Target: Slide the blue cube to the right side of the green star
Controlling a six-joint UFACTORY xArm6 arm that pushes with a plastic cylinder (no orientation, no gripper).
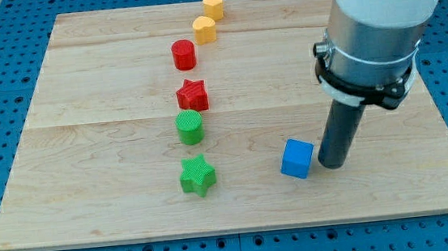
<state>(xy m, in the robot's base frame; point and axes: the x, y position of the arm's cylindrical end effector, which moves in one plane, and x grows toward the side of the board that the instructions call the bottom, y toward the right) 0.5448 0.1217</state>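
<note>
Camera view showed my tip point(332, 166), fingerless and gripping nothing, just right of the blue cube point(297, 159); an off-centre shove risked spinning it past the green star point(197, 176).

Bright, even light; soft short shadows under blocks; sharp focus, perhaps slight edge distortion.

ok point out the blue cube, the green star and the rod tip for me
blue cube point(297, 159): camera view, on its front face.
green star point(197, 176): camera view, centre of its top face.
my tip point(331, 166): camera view, the rod's very lower end, just at the view's right of the blue cube.
</note>
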